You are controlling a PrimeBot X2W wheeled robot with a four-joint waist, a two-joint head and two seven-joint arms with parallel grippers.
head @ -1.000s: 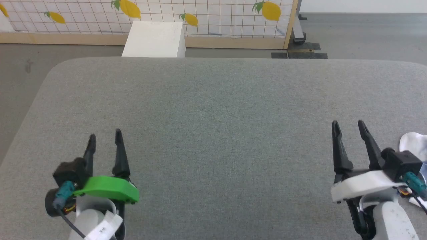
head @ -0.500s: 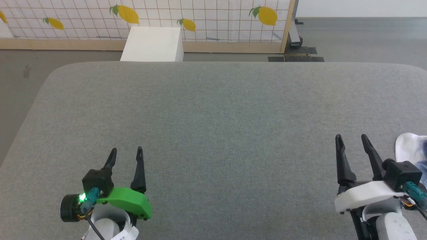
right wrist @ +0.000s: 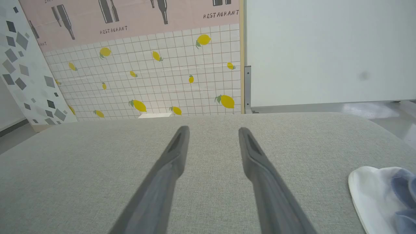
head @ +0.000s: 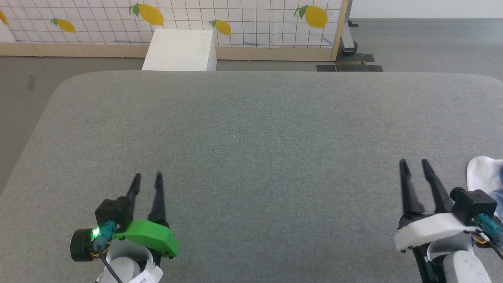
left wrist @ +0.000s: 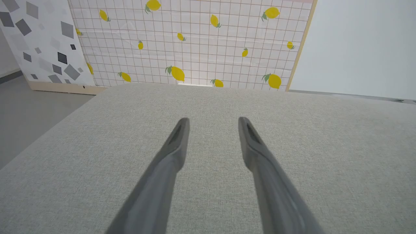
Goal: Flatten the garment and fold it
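Grey woven cloth covers the table (head: pixel 251 118). Over it my left gripper (head: pixel 147 175) sits at the near left and my right gripper (head: pixel 413 161) at the near right, each with its two dark fingers parted and nothing between them, as both wrist views confirm. The garment (head: pixel 484 177) lies bunched on the table at the right border of the head view, white fabric with pale blue folds, just beside my right gripper on its outer side and clear of its fingers.
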